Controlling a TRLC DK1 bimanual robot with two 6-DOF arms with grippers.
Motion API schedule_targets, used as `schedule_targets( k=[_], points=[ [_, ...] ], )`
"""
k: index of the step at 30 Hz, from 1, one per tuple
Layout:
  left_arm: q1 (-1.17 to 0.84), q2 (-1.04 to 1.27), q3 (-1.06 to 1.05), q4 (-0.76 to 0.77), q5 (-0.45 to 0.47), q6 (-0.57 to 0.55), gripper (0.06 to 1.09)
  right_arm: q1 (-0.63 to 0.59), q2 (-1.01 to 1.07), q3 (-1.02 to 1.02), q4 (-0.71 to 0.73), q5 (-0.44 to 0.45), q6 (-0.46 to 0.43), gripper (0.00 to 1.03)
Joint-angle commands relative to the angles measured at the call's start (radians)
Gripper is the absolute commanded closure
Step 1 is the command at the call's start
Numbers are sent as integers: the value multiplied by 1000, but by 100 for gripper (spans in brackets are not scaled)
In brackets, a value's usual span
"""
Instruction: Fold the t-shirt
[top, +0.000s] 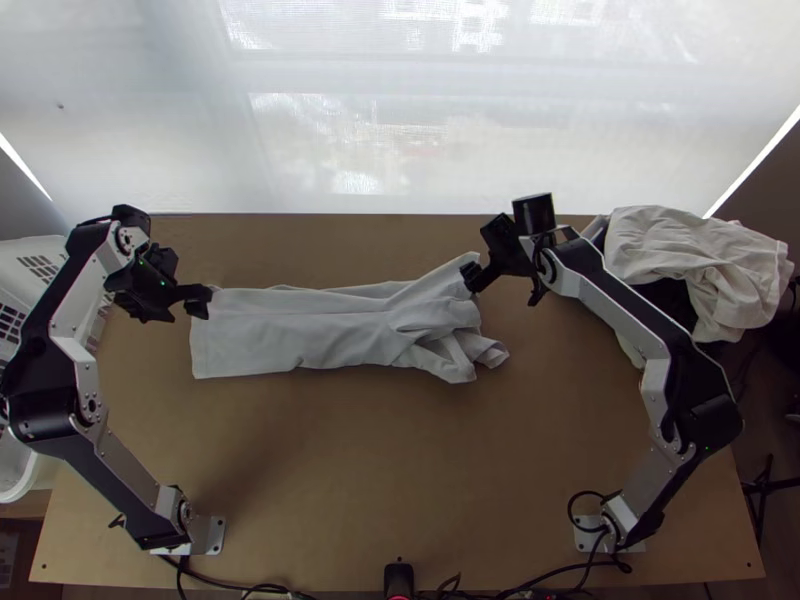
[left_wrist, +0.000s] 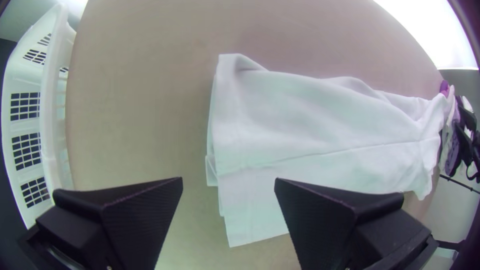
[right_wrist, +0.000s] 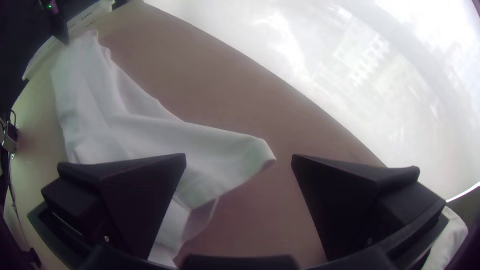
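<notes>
One white t-shirt (top: 340, 335) in a long strip, left end effector (top: 208, 300) and right end effector (top: 472, 277) open

T-shirt lies left to right across the far half of the bench (top: 400, 480), left of middle overall. Narrowed into a layered strip, a crease line running along its length. Left end fairly straight, with stacked edges slightly out of line. Right end uneven and bunched: one flap angles out toward the far right, other bits of cloth stick out on the near right.

Left end effector is at the far left corner of the strip, fingers (left_wrist: 145, 220) spread wide, nothing gripped. Right end effector is at the tip of the far right flap, fingers (right_wrist: 140, 200) also wide apart, nothing gripped. Can't tell if either one touches the cloth.

White plastic basket (top: 20, 490) with slotted sides stands along the left side of the bench. Off-white cloth pile (top: 690, 260), crumpled, at the far right corner, dark material under it. Pale translucent screen (top: 350, 130) behind the far edge. Black cables (top: 545, 577) run along the near edge, plus a small black device (top: 398, 578) near the middle of that edge.
</notes>
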Motion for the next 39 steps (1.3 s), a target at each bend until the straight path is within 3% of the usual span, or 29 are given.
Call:
schedule_targets(
  k=[1,11,30,32,39],
  points=[
    [-7,-58,-120,44,24,-30,18,149,-107,-28,-51,-1,15,4],
    [-12,-29,-152,133,23,-78,18,356,-59,-89,-49,-1,6,4],
    [-38,32,-180,182,23,-105,18,355,120,-100,-8,0,11,5],
    [-44,32,-182,182,24,-108,21,350,128,-98,-6,2,11,5],
    [-52,34,-182,182,80,-114,44,345,148,-100,3,5,17,5]
  ],
)
